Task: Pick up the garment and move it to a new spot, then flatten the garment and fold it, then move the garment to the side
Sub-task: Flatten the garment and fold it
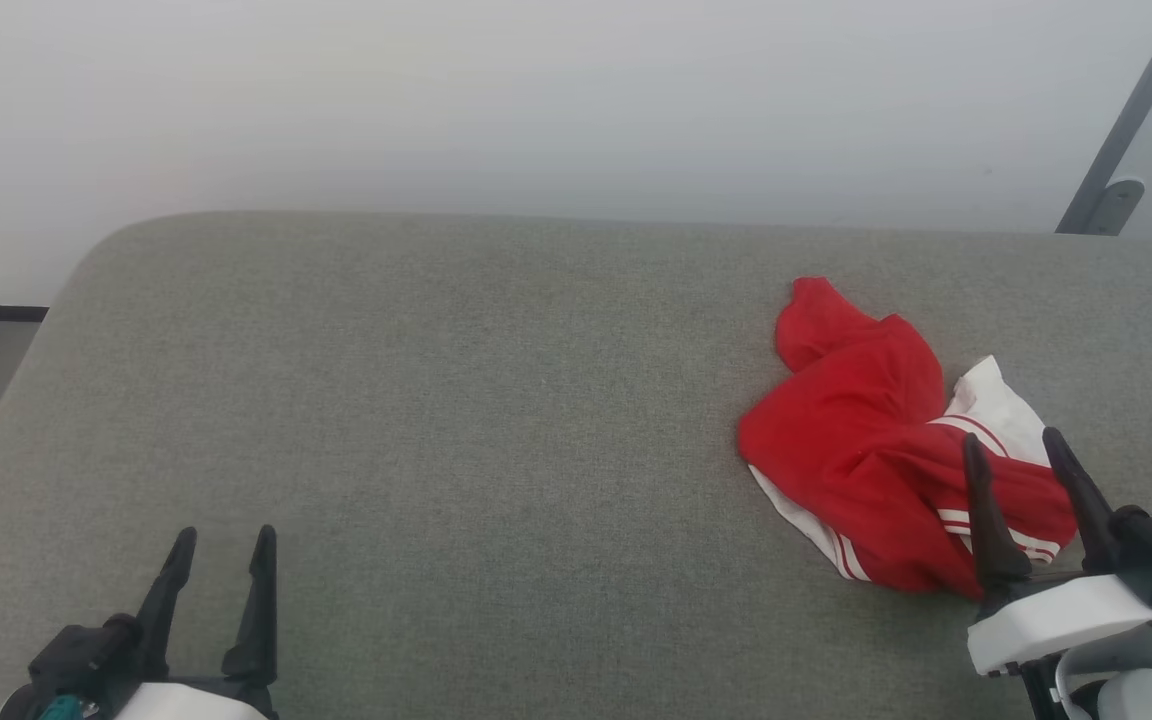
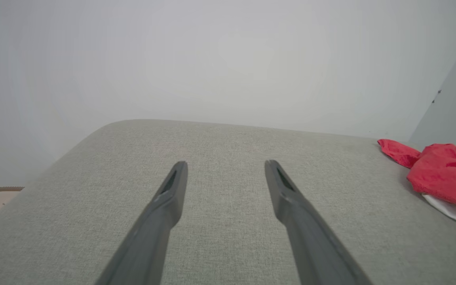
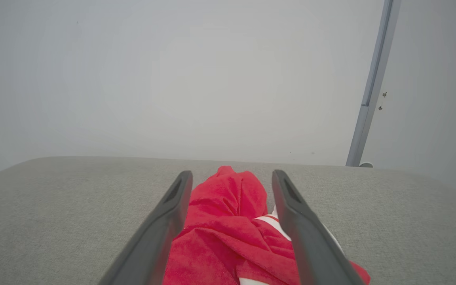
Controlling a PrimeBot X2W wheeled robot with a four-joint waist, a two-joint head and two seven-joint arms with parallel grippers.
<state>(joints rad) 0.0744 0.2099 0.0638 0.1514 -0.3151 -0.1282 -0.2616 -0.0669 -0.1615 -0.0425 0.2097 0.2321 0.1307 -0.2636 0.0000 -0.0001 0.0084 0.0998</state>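
The two long dark fingers of the right gripper point(image 1: 1011, 440) stood spread wide and pinched nothing. The bunched garment point(image 1: 856, 440) lay directly ahead of them and partly between them, its red-and-white striped trim down by the finger roots. Seen along those fingers from the right wrist, the red heap ran lengthwise up the gap, its long axis roughly in line with the fingers and its far red lobe reaching just past the tips. Whether either finger touched the cloth could not be told. White fabric showed beside the finger farther from the other arm, while most of the red bulk spilled past the finger nearer to it. The left gripper point(image 1: 226, 533), its fingers likewise parted and empty, pointed over bare grey cushion point(image 1: 436, 400), with the garment well apart from it, off beyond its right-hand finger. The right arm was plainly the nearer, and the pick-up appeared not yet begun. On that reading, the coming move called for the open right fingers to go down and close across the heap's narrow width rather than along its length. A pale wall point(image 1: 536, 100) stood beyond the cushion.
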